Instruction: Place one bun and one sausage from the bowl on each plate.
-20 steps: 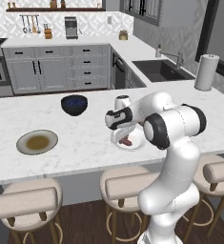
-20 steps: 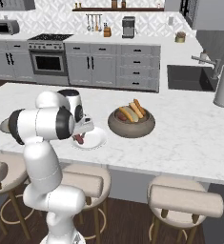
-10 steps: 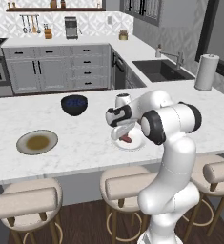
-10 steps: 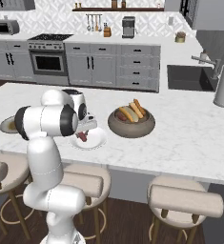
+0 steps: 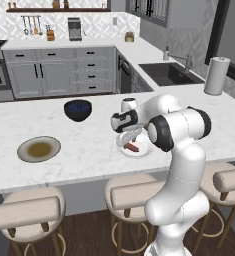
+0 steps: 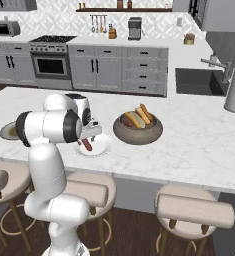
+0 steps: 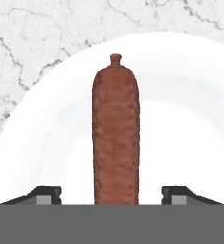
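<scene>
Sausage (image 7: 116,133) lies on white plate (image 7: 189,119) near counter's front edge; fingers (image 7: 45,193) spread apart, clear. Lift straight, avoid nudging it.

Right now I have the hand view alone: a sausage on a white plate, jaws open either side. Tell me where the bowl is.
Observer: The brown bowl sits right beside the white plate, with tan and orange-red pieces in it; count unclear.
Operator: Report the other plate.
Observer: The grey-rimmed plate lies farther along the counter; no bun or sausage shows on it.
Operator: Name anything near it.
Observer: A dark blue bowl, set farther back.
</scene>
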Motion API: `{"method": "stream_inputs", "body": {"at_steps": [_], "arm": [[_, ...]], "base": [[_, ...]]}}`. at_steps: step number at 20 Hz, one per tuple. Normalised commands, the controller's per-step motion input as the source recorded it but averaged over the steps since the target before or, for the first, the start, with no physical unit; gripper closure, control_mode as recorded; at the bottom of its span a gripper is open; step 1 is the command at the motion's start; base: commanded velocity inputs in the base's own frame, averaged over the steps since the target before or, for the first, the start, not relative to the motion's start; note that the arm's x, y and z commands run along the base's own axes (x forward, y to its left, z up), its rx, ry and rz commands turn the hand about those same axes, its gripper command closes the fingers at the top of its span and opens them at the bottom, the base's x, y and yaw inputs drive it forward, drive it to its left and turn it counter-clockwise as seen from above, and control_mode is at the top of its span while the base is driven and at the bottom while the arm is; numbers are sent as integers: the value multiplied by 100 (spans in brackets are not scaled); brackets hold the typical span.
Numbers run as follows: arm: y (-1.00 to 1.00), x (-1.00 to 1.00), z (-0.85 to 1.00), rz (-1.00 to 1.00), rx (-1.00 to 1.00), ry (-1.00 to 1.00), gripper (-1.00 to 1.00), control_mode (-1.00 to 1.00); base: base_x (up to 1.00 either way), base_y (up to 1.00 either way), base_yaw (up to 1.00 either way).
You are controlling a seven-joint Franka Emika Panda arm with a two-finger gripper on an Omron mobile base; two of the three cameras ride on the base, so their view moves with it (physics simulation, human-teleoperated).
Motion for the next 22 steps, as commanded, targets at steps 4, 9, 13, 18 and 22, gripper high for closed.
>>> {"method": "stream_inputs", "body": {"at_steps": [4,9,13,18,22], "arm": [[0,-9,25,0,0,-1,-100,-100],[0,-37,86,0,4,-9,-100,-100],[-11,-55,87,-4,4,-5,-100,-100],[-24,-13,84,-9,3,-4,-100,-100],[-48,0,57,-15,5,-4,-100,-100]], "base": [[0,0,0],[0,0,0],[0,0,0],[0,0,0],[0,0,0]]}}
